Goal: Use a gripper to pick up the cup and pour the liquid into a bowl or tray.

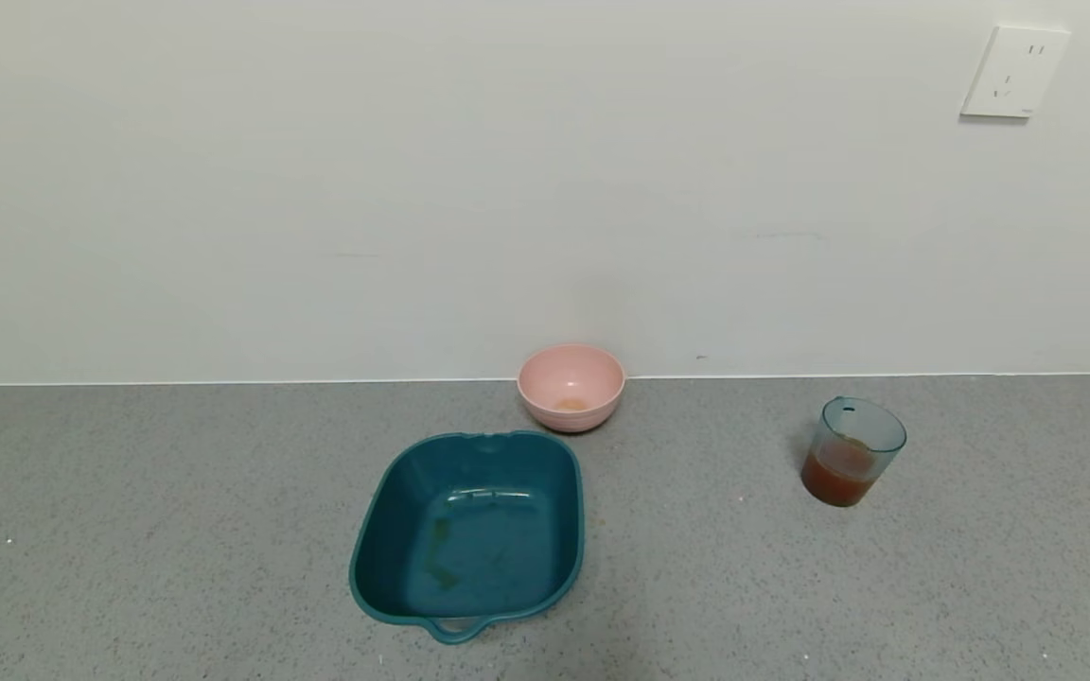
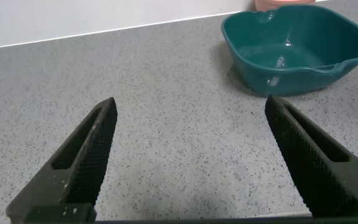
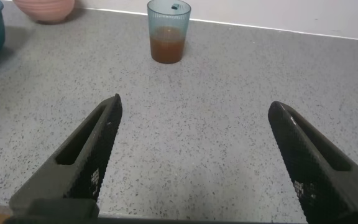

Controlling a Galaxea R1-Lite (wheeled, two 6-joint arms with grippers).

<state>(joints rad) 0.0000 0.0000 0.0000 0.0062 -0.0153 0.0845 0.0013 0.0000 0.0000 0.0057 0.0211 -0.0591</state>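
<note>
The translucent blue-green cup (image 1: 853, 451) stands upright on the grey counter at the right, with reddish-brown liquid (image 1: 839, 473) filling its lower part; the right wrist view shows the cup (image 3: 168, 31) too. The dark teal tray (image 1: 469, 534) sits in the middle with faint brown smears on its floor, and the left wrist view shows the tray (image 2: 300, 46) too. My right gripper (image 3: 194, 106) is open over bare counter, well short of the cup. My left gripper (image 2: 191, 109) is open too, apart from the tray. Neither arm shows in the head view.
A small pink bowl (image 1: 571, 386) sits against the white wall just behind the tray, with a trace of residue inside. A wall socket (image 1: 1014, 72) is at the upper right. Speckled grey counter (image 1: 176, 530) stretches between the objects.
</note>
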